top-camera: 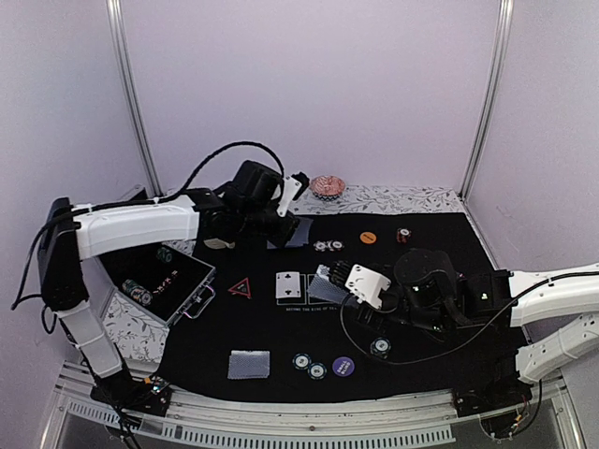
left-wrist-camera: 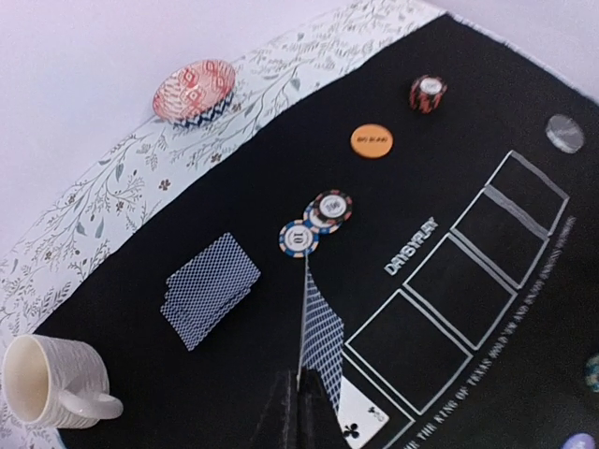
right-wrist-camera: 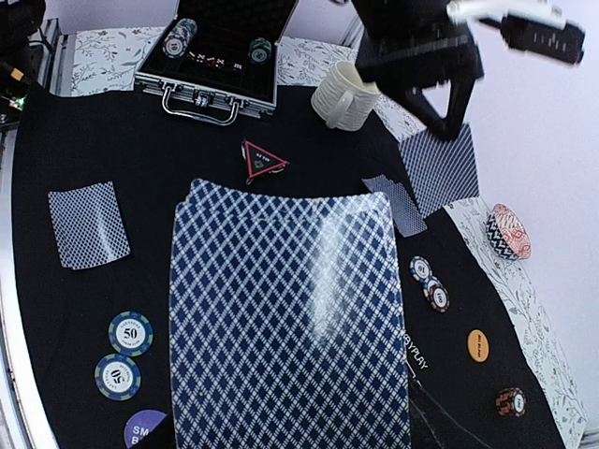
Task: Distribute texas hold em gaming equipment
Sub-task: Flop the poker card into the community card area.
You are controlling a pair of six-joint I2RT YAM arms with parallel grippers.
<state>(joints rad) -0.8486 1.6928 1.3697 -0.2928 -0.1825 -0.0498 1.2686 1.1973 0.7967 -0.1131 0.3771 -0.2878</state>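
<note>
Because the right hand [top-camera: 329, 277] grips the deck [right-wrist-camera: 290, 318] as a supply, the left hand [left-wrist-camera: 296, 407] pinches one card [left-wrist-camera: 323, 341], presumably to deal it.

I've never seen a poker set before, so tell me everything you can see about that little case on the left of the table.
The case lies open and flat at the left edge of the black mat. It looks like silvery metal with dark lining, with a handle and latches on its front wall. Small stacks of poker chips sit inside. The red-outlined triangle lies beside it, apart.
</note>
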